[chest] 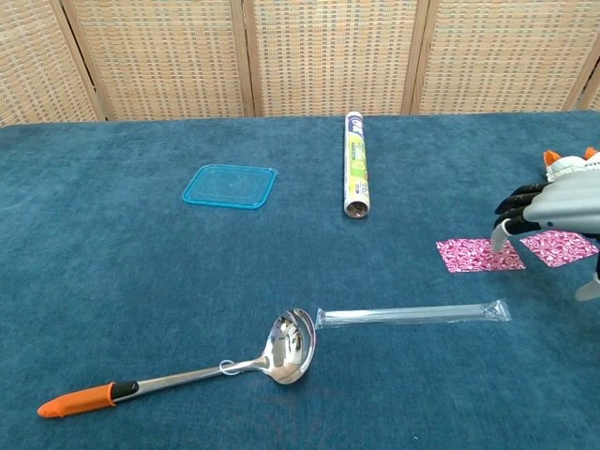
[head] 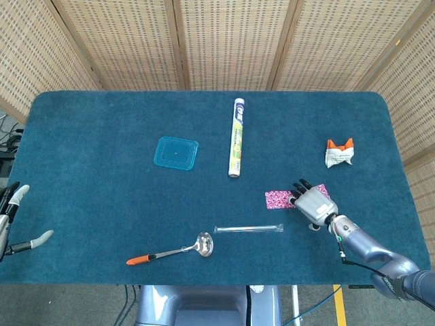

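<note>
Our right hand [head: 314,204] sits over the left of two pink patterned packets [head: 280,199] at the right side of the counter [head: 102,170], fingers spread and angled down, tips at or just above that packet's right part. In the chest view the fingertips [chest: 500,239] come down onto it, but we can't tell whether there's real contact or any pinch. We read it as open, nothing held.

Left hand [head: 13,221] is at the far left edge, well apart from everything, fingers apart, empty.

Risks as we see them:
- The packet is thin and flat on the cloth. Fingers pressing straight down could pin it or bunch the cloth rather than get under an edge.
- A sideways scrape would likely slide it instead of lifting it.
- The clear plastic sleeve [head: 248,229] lies just in front of it; a sweeping wrist could knock that.

Orientation: the packet lies flat, long axis left-right across the counter, roughly parallel to the near edge. One end pokes out left of the hand; the other packet shows on its right in the chest view.
</note>
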`<state>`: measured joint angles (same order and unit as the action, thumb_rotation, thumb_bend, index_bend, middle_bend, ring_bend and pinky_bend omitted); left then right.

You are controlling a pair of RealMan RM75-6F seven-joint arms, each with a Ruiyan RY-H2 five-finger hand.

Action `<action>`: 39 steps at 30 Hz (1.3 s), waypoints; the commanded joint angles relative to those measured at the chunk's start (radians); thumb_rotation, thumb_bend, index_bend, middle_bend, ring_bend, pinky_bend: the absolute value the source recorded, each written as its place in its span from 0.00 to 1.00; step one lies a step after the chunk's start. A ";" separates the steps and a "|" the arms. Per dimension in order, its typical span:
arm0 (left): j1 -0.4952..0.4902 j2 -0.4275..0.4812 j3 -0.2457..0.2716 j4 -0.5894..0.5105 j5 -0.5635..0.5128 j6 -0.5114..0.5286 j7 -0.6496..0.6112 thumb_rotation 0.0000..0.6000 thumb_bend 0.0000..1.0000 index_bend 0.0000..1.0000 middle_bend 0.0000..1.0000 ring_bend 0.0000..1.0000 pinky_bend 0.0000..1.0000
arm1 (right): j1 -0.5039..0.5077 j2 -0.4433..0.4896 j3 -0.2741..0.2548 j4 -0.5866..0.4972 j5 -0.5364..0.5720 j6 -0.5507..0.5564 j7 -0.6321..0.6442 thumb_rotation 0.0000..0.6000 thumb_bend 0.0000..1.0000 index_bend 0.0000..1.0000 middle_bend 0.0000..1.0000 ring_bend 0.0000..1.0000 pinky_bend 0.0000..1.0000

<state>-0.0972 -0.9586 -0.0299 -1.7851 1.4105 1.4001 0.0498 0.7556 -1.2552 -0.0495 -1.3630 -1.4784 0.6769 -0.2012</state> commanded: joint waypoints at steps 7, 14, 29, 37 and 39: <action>-0.020 0.011 0.012 -0.007 0.053 -0.018 0.008 0.34 0.00 0.02 0.00 0.00 0.00 | 0.015 -0.023 0.006 -0.013 0.011 -0.015 -0.028 1.00 0.21 0.22 0.19 0.00 0.00; -0.033 0.018 0.017 -0.023 0.074 -0.031 0.023 0.33 0.00 0.02 0.00 0.00 0.00 | 0.019 -0.034 0.004 0.002 0.022 -0.022 -0.044 1.00 0.21 0.22 0.19 0.00 0.00; -0.036 0.020 0.023 -0.035 0.081 -0.029 0.029 0.34 0.00 0.02 0.00 0.00 0.00 | 0.025 -0.069 0.000 0.070 0.024 -0.028 -0.046 1.00 0.21 0.22 0.19 0.00 0.00; -0.030 0.017 0.026 -0.031 0.080 -0.021 0.026 0.33 0.00 0.02 0.00 0.00 0.00 | 0.036 -0.091 0.006 0.118 0.027 -0.036 -0.036 1.00 0.21 0.22 0.19 0.00 0.00; -0.029 0.017 0.026 -0.031 0.079 -0.020 0.025 0.34 0.00 0.02 0.00 0.00 0.00 | 0.040 -0.096 0.009 0.132 0.029 -0.040 -0.035 1.00 0.21 0.22 0.19 0.00 0.00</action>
<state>-0.1268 -0.9411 -0.0035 -1.8158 1.4894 1.3796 0.0750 0.7934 -1.3487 -0.0422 -1.2358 -1.4507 0.6392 -0.2370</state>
